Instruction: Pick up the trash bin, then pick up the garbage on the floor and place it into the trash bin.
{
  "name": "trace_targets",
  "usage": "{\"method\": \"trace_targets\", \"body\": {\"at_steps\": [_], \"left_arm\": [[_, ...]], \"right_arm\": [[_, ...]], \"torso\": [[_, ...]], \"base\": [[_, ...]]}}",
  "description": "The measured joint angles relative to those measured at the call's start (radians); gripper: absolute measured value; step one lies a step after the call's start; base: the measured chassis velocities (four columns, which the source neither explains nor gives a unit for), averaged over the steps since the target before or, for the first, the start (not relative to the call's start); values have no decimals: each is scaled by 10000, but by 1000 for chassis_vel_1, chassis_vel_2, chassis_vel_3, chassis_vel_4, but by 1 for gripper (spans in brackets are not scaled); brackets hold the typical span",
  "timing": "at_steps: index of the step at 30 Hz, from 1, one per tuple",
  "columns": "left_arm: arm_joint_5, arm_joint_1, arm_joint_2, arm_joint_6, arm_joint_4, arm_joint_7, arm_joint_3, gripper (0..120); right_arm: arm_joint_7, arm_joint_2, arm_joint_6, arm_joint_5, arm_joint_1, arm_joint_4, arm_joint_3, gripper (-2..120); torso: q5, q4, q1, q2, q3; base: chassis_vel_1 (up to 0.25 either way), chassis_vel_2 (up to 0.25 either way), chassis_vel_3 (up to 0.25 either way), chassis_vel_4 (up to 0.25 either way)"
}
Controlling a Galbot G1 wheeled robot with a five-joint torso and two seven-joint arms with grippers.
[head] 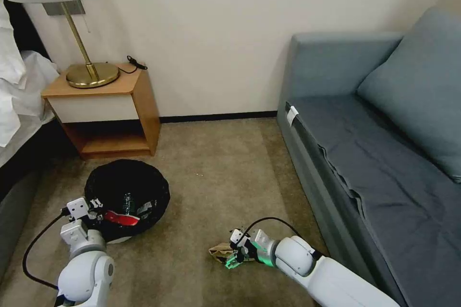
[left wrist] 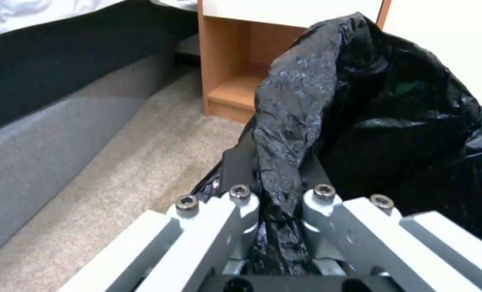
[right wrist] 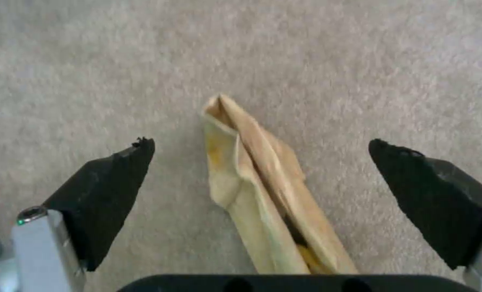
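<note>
Already the first half looks done: the left gripper [head: 98, 207] is pinched tight on the bag-covered rim of the trash bin [head: 127, 196], holding it at about eight o'clock in the head view, just in front of the nightstand [head: 110, 115]. The left wrist view shows black bag plastic [left wrist: 284, 134] squeezed between its closed fingers [left wrist: 241, 194]. Inside the bin lie a red-and-white wrapper [head: 121, 218] and what seems to be a bottle, so I judge some litter is already collected. Left on the carpet [head: 216, 172] is the crumpled brown paper [head: 221, 250], at about six o'clock beside the sofa [head: 365, 163]. The right gripper [head: 236, 258] sits low over it, its fingers [right wrist: 106, 190] spread wide with the paper [right wrist: 257, 190] between them, not yet touched. Closing, lifting and dropping it in the bin remain.
</note>
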Motion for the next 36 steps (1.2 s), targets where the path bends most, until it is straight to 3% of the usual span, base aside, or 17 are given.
{"method": "trace_targets", "body": {"at_steps": [33,36], "left_arm": [[99,26,-52,-119,-87,63,81,4],[106,49,-66,-131,-89,69,84,4]], "right_arm": [[-703,450,255,-1103,6,-1482,349,100],[-833,478,285,-1252,56,-1624,343,96]], "torso": [[0,0,0,1,0],[-1,-1,0,0,0]], "base": [[0,0,0,0],[0,0,0,0]]}}
